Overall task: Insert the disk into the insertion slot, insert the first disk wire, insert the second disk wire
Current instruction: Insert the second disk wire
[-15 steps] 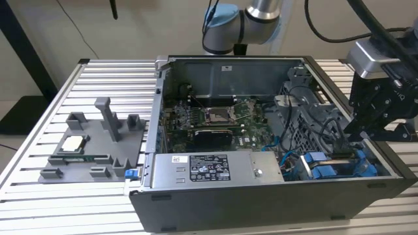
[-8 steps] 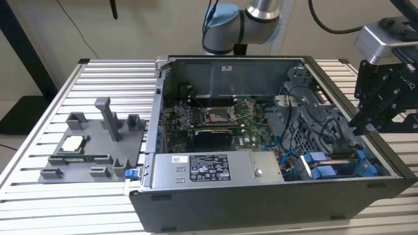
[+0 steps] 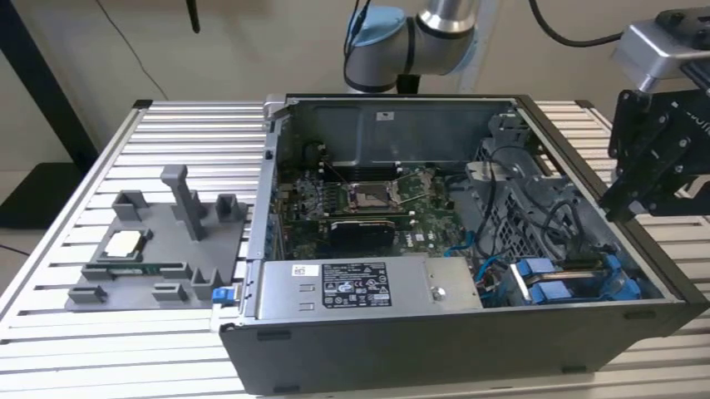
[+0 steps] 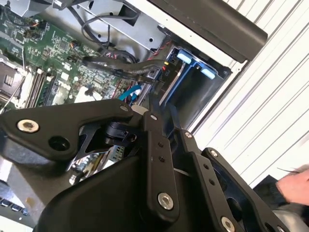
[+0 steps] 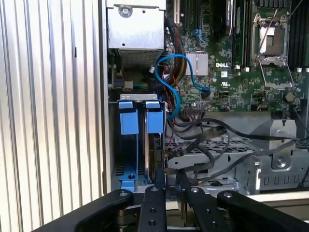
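Two black fingers (image 5: 154,203) of the gripper (image 5: 170,177) stand drawn close together with only a slim gap between their tips, and I cannot tell whether anything is pinched in that gap. In the first wrist view the tips hover just above the corner of the open computer case (image 3: 444,349), over the insertion slot (image 5: 140,98), a grey metal cage set against the case wall. The disk (image 5: 155,121) sits upright inside that slot with its bright blue carrier end facing the camera, its dark body running toward the fingers. Just beside it, on the side nearer the case wall, a second blue carrier (image 5: 126,121) stands parallel to it in the same cage.

A light blue cable (image 5: 173,92) loops from the area near the cage toward the motherboard (image 5: 227,82), and several flat black cables (image 5: 217,135) sprawl across the perforated metal next to the slot. Further along the board lies the square CPU socket (image 5: 271,38), uncovered.

In the exterior view the gripper hangs over the case edge on the exterior view's right, near the blue carriers. The silver power supply (image 3: 367,287) lies along the near wall. The case rests on a ribbed desk (image 3: 178,125), and a grey fixture tray (image 3: 155,249) lies on the desk to the exterior view's left, apart from the case
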You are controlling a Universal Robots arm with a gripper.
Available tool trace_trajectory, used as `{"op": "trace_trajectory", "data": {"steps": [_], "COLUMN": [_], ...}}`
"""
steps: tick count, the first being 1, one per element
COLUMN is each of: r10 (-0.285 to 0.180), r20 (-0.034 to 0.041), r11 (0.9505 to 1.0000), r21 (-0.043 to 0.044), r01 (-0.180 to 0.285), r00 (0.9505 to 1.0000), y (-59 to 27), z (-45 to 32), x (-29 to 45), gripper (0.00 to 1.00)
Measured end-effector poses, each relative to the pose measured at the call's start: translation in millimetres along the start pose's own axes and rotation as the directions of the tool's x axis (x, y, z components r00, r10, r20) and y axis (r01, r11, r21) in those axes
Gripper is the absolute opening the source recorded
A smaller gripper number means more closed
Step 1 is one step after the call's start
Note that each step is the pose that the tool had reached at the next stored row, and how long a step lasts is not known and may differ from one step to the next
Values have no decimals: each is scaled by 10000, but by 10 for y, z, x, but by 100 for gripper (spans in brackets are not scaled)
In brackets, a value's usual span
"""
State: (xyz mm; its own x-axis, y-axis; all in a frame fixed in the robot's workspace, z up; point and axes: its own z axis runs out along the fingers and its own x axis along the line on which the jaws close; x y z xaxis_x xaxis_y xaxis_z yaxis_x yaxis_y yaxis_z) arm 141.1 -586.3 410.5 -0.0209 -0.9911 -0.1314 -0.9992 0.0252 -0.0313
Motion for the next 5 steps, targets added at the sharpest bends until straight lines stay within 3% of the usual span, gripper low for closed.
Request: {"op": "trace_trajectory", "data": {"steps": [5], "r10": [2], "r20": [3], "r11": [10000], "r21": [0], "r01": [-2], "r00": [10000], "y": [1], "z": [-2], "x": [0], "gripper": [24]}}
